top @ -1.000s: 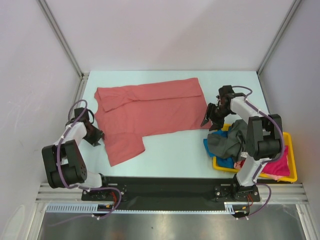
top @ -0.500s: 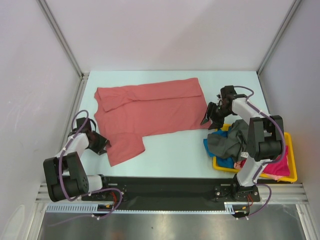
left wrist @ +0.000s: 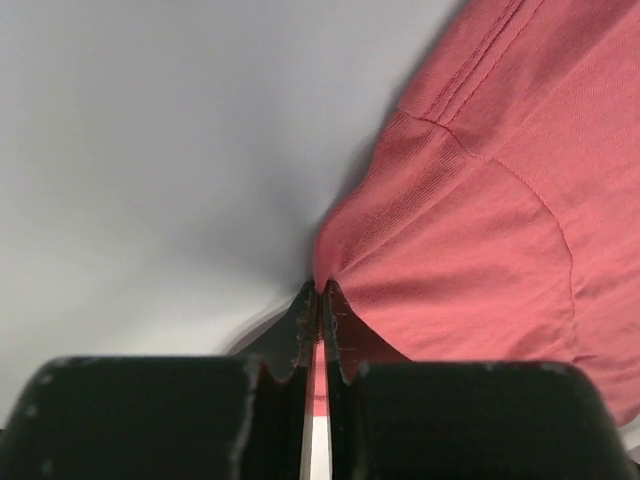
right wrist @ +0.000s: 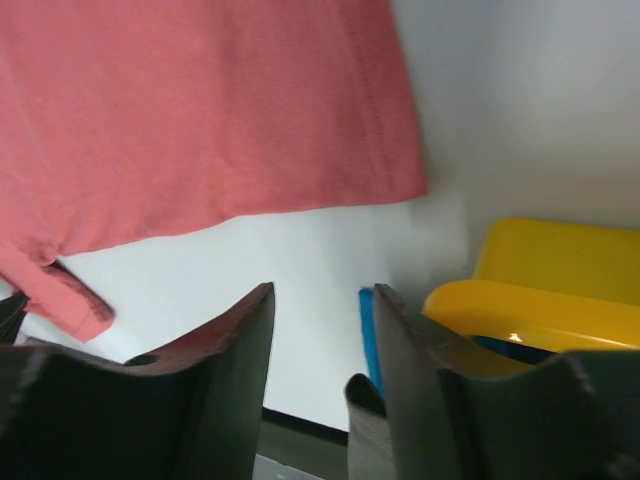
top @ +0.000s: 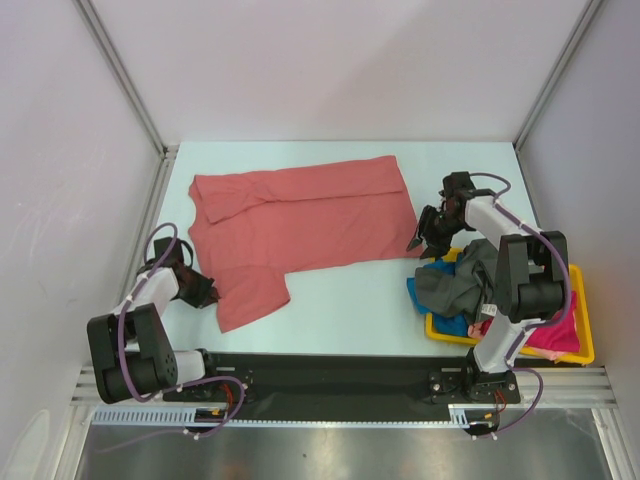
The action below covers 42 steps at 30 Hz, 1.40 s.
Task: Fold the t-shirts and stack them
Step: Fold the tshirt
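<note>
Step in hand, by the look of it: taking hold of the first shirt for its fold.

Far left: clamped all but shut with the left jaws on the outer edge of the salmon-red soft cloth t-shirt (top: 300, 225), at its near-left flap. Spread mostly flat on the pale blue bench (top: 345, 300), left of centre, with a crease along the far-left edge.

Further right, just beside the shirt's right hem: parted right jaws, gripping nothing, hovering over the bench between the shirt and the yellow plastic tray (top: 587, 345).

Next, probably: lowering the right jaws onto the near-right hem corner, closing there, then lifting both ends together to keep the cloth from bunching.

Counted:
- one salmon-red shirt, laid out
- one tray, at the right
- heaped in and over it, all unfolded:
  - one dark grey cloth tee (top: 455, 280)
  - one bright blue tee (top: 414, 291)
  - one magenta-pink tee (top: 556, 336)
- two arms
</note>
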Available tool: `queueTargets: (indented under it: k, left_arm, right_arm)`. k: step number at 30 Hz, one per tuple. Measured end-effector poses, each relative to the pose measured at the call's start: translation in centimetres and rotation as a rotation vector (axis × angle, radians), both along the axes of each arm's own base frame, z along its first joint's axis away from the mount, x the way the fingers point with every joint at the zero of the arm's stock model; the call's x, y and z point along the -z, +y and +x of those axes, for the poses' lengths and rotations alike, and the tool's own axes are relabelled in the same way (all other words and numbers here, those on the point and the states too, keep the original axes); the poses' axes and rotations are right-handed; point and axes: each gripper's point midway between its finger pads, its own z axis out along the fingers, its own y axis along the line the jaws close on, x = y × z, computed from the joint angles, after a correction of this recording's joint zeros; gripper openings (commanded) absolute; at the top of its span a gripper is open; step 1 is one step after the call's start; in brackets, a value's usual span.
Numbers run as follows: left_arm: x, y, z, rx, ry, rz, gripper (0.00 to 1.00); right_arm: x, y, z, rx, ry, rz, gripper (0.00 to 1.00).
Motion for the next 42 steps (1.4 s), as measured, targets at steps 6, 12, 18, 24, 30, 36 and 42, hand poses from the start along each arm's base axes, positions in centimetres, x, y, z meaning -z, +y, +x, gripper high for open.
queueTargets:
  k: [6,12,18,24,30,36,42]
  left_arm:
    - [-0.1,0.3,-0.3,-0.004,0.008,0.018,0.01]
    - [-0.6,0.9,-0.3,0.004,0.022,0.053,0.0]
    - [-1.4,1.4,0.3,0.025,0.001,0.077,0.0]
    - [-1.7,1.5,0.4,0.037,-0.005,0.09,0.0]
    - [-1.8,1.5,0.4,0.038,-0.007,0.09,0.0]
    - [-2.3,1.7,0.9,0.038,-0.02,0.094,0.0]
    - [-3.0,1.8,1.6,0.037,-0.04,0.099,0.0]
  right_arm:
    - [0.7,-0.7,0.6,0.058,-0.006,-0.036,0.47]
    - [2.0,-0.5,1.7,0.089,-0.007,-0.038,0.49]
    - [3.6,-1.0,2.4,0.127,0.025,-0.08,0.5]
    - [3.7,-1.6,2.8,0.171,0.02,-0.123,0.5]
    - [3.8,-2.1,3.1,0.201,0.025,-0.156,0.48]
    - [4.2,-2.4,3.1,0.211,0.032,-0.195,0.46]
    - [4.6,-2.7,2.9,0.203,0.038,-0.225,0.36]
